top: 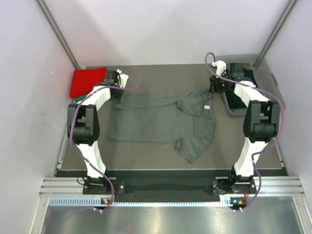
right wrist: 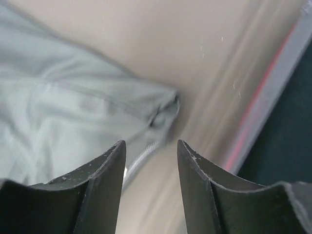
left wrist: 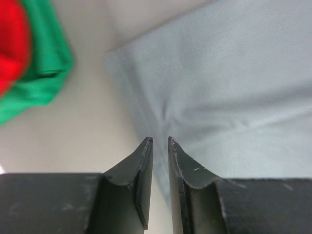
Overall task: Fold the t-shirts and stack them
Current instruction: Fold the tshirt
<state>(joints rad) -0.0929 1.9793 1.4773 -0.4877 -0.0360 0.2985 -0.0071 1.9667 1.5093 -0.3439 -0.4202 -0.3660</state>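
Dark grey cloth t-shirt lies spread mid-surface w/ left hand nearly closed over its far-left corner, nothing gripped, right hand part-open, empty, at its far-right sleeve; red t-shirt on green t-shirt far-left.

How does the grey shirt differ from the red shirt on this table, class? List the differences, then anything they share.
The grey shirt lies spread out in the middle of the table; the red shirt sits folded in the far left corner. The grey shirt covers far more of the table than the red shirt. The red shirt rests on a green shirt; the grey shirt lies on the bare table. Both are soft cloth.
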